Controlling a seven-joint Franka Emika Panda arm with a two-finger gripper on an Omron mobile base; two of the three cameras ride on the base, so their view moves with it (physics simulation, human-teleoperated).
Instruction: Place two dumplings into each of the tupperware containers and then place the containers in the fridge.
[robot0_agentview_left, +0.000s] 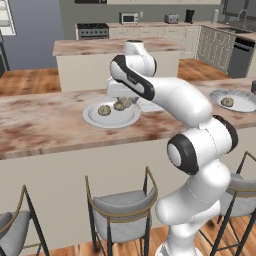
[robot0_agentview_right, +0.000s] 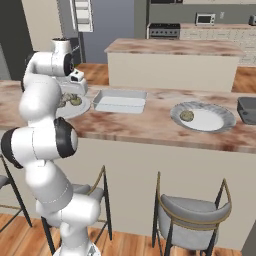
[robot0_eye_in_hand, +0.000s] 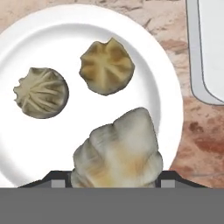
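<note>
My gripper (robot0_eye_in_hand: 116, 180) is shut on a pale tan dumpling (robot0_eye_in_hand: 116, 151), held just above the near rim of a round white plate (robot0_eye_in_hand: 52, 26). Two more dumplings (robot0_eye_in_hand: 107, 65) (robot0_eye_in_hand: 41, 92) lie on that plate. From the left base view the gripper (robot0_agentview_left: 122, 101) hangs over the plate (robot0_agentview_left: 111, 119) on the long counter. A clear-grey tupperware container (robot0_agentview_right: 120, 100) sits just right of the plate, and its corner (robot0_eye_in_hand: 210, 52) shows in the hand view. Another dumpling (robot0_agentview_right: 187, 115) lies on a second plate (robot0_agentview_right: 210, 120) farther right. The fridge (robot0_agentview_right: 82, 15) stands at the back, its white shelves showing.
A dark grey tray (robot0_agentview_right: 247, 110) sits at the counter's far right edge. Bar stools (robot0_agentview_left: 120, 210) stand along the counter's near side. A kitchen island (robot0_agentview_left: 115, 47) lies beyond the counter, with a stove and microwave on the back wall.
</note>
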